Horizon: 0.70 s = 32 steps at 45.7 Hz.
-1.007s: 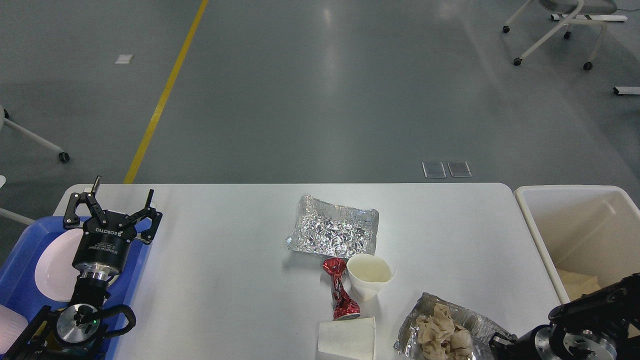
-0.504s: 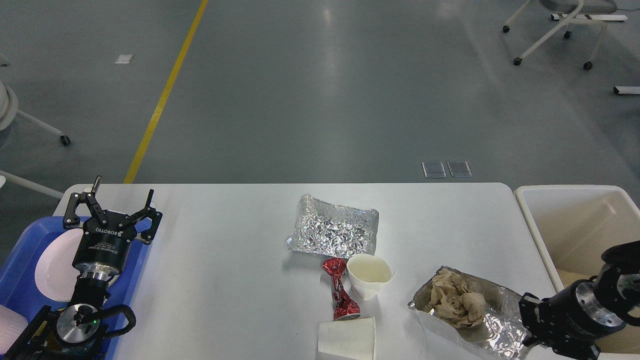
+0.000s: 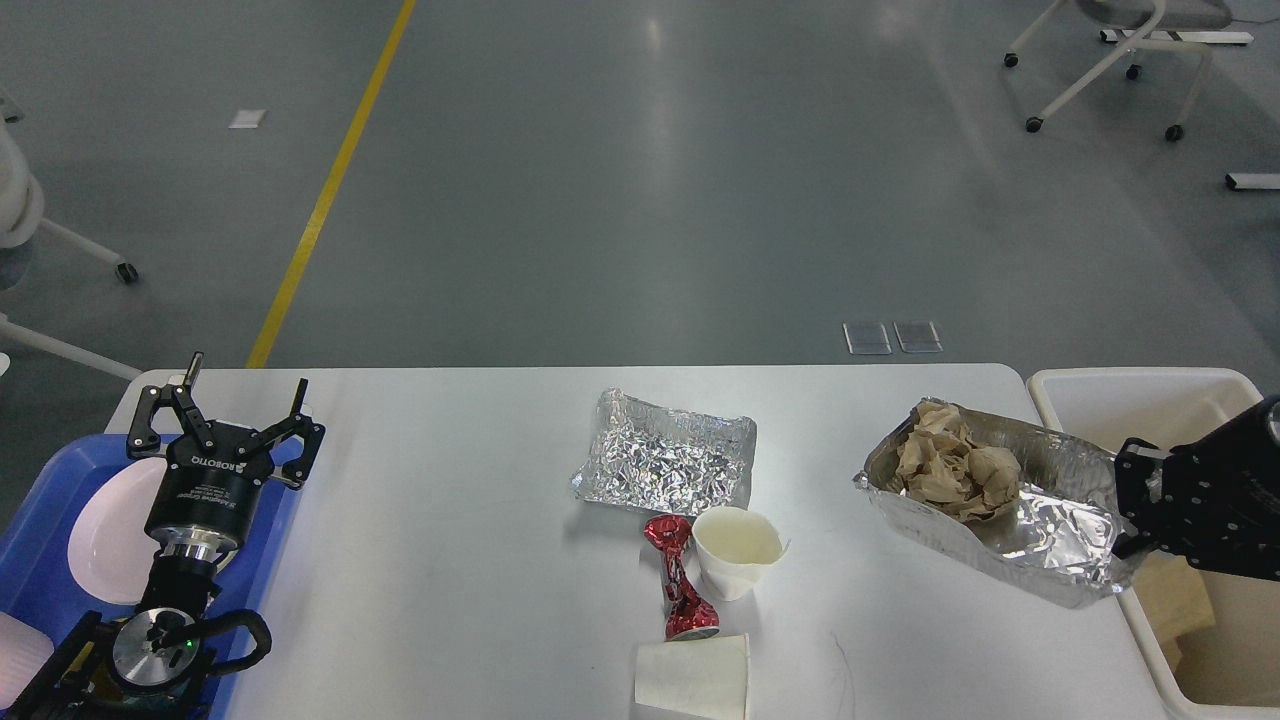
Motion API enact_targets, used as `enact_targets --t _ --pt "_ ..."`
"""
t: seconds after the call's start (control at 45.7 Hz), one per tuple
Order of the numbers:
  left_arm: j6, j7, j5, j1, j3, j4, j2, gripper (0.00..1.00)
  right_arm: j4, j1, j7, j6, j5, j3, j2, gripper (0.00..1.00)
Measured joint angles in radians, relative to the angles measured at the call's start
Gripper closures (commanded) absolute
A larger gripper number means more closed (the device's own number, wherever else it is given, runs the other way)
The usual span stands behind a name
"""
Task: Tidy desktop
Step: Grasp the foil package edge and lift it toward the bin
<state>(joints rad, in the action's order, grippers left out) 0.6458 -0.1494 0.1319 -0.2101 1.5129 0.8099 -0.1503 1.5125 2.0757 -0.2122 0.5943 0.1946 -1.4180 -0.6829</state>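
The white desktop (image 3: 450, 520) fills the lower view. My right gripper (image 3: 1135, 505) is shut on the right end of a foil tray (image 3: 1040, 520) holding crumpled brown paper (image 3: 950, 465), lifted above the desktop's right edge beside the cream bin (image 3: 1130, 395). My left gripper (image 3: 225, 410) is open and empty at the far left, above the blue tray (image 3: 40, 590). On the desktop lie an empty foil tray (image 3: 665, 465), a crushed red can (image 3: 680, 580), an upright paper cup (image 3: 738, 550) and a tipped paper cup (image 3: 695, 675).
A white plate (image 3: 105, 530) lies in the blue tray. The cream bin holds brown paper (image 3: 1175, 595) at its bottom. Rolling chairs stand on the grey floor at the far right (image 3: 1110, 60) and far left (image 3: 60, 250).
My right gripper has lifted the foil tray with brown paper from the desktop's front right up and away toward the cream bin. The left arm has not moved.
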Motion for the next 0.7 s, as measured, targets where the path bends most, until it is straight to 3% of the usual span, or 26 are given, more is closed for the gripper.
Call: enact_targets --t 0.285,0.701 --pt "0.000 0.000 0.000 0.000 0.000 0.000 0.000 0.04 0.018 0.263 0.001 0.134 -0.095 -0.043 0.146 1.00" --pt "0.000 -0.001 0.000 0.000 0.000 0.000 0.000 0.04 0.028 0.310 0.001 0.131 0.000 -0.051 0.162 1.00"
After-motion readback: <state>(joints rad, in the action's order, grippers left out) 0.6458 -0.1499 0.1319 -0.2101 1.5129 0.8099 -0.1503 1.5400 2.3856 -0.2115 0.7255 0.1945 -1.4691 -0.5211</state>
